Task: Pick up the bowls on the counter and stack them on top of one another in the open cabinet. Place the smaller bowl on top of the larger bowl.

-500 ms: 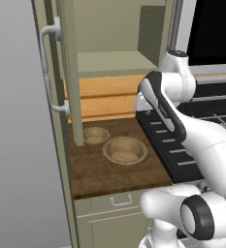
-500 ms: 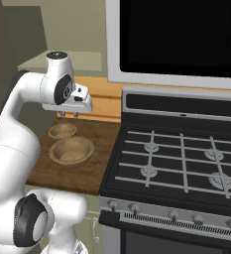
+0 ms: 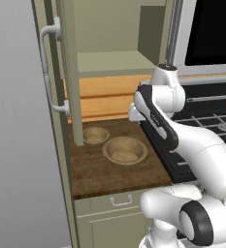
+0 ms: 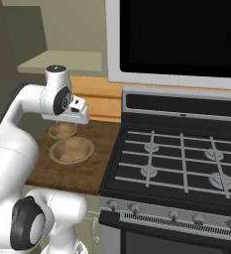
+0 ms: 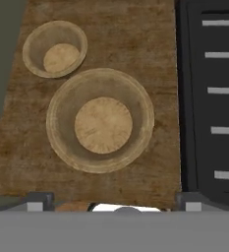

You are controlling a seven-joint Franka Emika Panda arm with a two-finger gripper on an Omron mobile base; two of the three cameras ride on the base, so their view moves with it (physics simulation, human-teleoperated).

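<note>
where arm crosses, smaller bowl (image 4: 61, 131) partly hidden.

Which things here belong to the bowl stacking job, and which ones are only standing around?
For the job:
- larger bowl, on the counter
- smaller bowl, on the counter beside it
- open cabinet, its shelf bare
- gripper, above the bowls and holding nothing

Only standing around:
- stove
- drawers under the counter
- black panel above the stove
</note>
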